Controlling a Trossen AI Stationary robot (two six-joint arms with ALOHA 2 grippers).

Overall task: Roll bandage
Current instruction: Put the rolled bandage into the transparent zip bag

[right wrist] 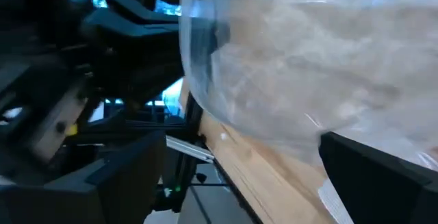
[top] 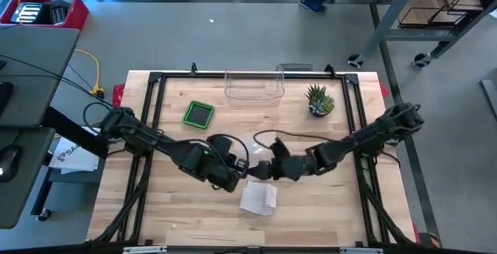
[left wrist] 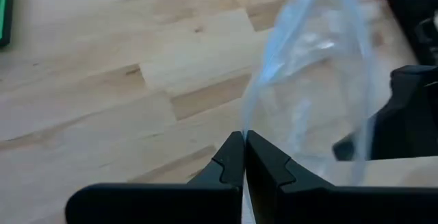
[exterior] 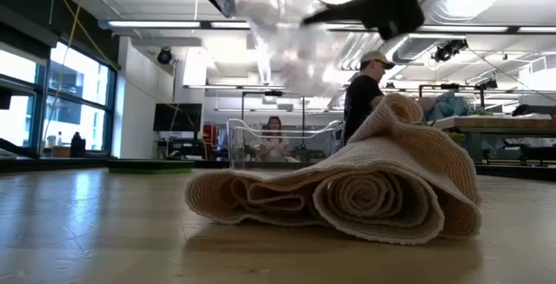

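A beige bandage (exterior: 347,193) lies loosely rolled on the wooden table (top: 178,207), near the middle (top: 258,198); one end is folded up over the roll. Above it hangs a clear plastic bag (exterior: 278,32), also seen between the two arms (top: 255,165). My left gripper (left wrist: 245,148) is shut on the bag. My right gripper (right wrist: 253,176) is open, facing the bag from the table's right side. Its two fingers stand wide apart on either side of the bag's lower part. My left gripper pinches an edge of the clear bag (left wrist: 246,125) between its two shut fingers. It comes slanting down from the table's left side. The bag is lifted clear of the table and stands out slack beyond the fingertips. My right gripper: I cannot tell whether its open fingers touch the bag.
A clear plastic box (top: 254,87) stands at the far edge. A green square container (top: 199,114) is to its left and a small potted plant (top: 319,100) to its right. A dark cable (top: 268,136) lies behind the grippers. People show in the room beyond.
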